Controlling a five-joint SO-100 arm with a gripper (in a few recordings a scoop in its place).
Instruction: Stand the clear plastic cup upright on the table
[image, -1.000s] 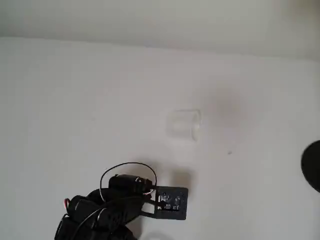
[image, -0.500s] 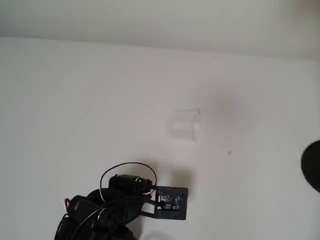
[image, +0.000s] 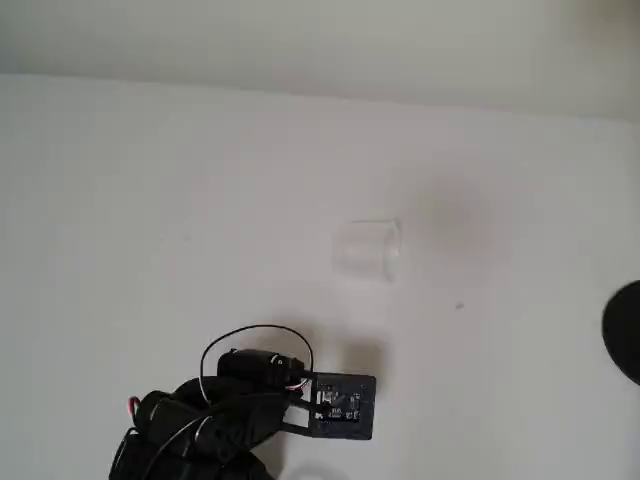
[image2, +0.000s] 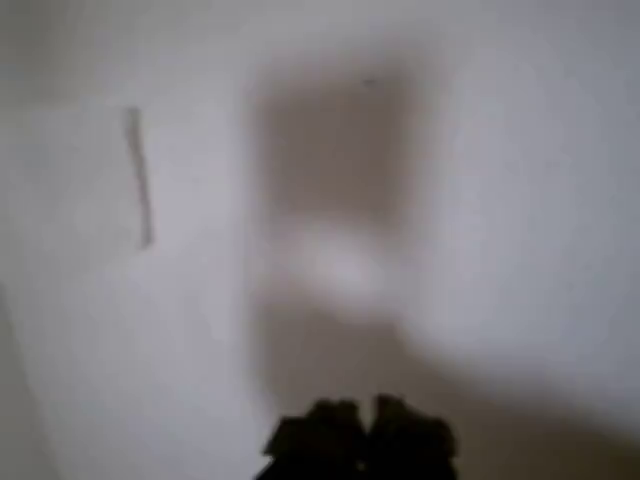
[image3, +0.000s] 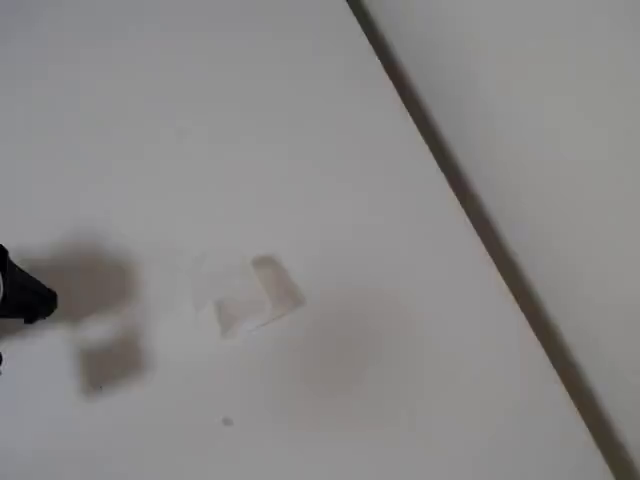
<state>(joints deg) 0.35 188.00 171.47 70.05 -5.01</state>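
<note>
Lying apparently on its side mid-frame on the table (image: 150, 200), the clear plastic cup (image: 367, 247) sits apart from the gripper (image: 342, 406) at lower centre; jaw opening unclear.

Desk (image: 150, 200) plain matte white. Cup (image: 366, 248) clear, colourless, faint against it, well apart from claw (image: 342, 408). Claw black, square tag with pale markings. Black cable loop (image: 255, 340) beside it.

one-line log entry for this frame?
cup: clear plastic cup lying on its side, untouched | gripper: short of cup, jaw state unclear | table: white
</note>
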